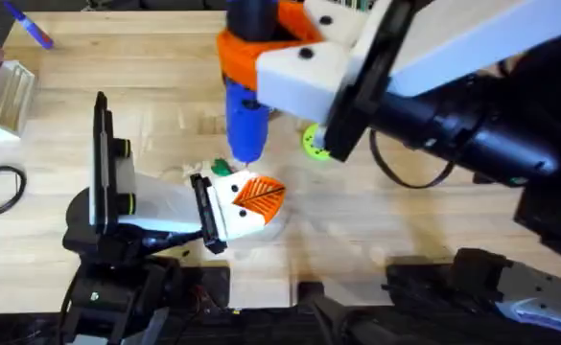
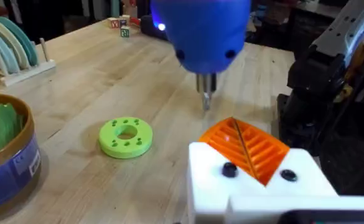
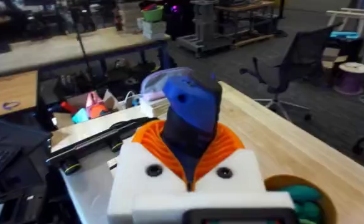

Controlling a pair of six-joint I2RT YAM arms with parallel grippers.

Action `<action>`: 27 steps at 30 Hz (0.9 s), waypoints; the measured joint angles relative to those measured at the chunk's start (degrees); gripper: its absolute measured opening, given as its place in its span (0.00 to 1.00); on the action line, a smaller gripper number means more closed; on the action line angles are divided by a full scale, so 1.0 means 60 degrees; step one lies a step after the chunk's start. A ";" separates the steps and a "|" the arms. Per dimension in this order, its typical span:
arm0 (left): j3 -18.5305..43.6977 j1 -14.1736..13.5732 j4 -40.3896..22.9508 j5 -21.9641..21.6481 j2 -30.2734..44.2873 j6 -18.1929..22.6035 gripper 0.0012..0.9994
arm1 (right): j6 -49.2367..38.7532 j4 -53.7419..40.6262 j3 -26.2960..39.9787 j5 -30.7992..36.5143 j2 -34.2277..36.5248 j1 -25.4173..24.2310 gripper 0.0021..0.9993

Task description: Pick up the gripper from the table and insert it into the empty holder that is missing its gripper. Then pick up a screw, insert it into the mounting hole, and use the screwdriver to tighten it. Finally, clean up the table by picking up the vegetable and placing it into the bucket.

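Two arms meet mid-table. The right gripper (image 3: 188,177) is clamped on the screwdriver (image 1: 245,120), held upright, metal tip just above an orange ribbed wedge. That wedge is a fingertip of the left gripper (image 1: 246,203), whose finger spacing I cannot tell. Green disc (image 2: 126,137) lies on the table (image 1: 165,96) at about 2 o'clock from the wedge. The bucket (image 2: 7,165) holds a green vegetable (image 2: 2,124).
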 joint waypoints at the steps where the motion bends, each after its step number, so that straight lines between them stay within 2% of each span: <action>1: 0.0000 0.0000 0.0000 -0.0003 0.0000 0.0000 0.00 | 0.0007 0.0038 -0.0002 -0.0006 0.0085 0.0085 0.02; 11: 0.0000 0.0000 0.0000 0.0000 0.0000 0.0000 0.00 | 0.0169 0.0369 -0.0035 -0.0006 0.0406 0.0601 0.02; 27: 0.0000 0.0000 0.0000 0.0000 0.0000 0.0000 0.00 | 0.0412 0.0413 -0.0035 -0.0243 0.0546 0.0636 0.02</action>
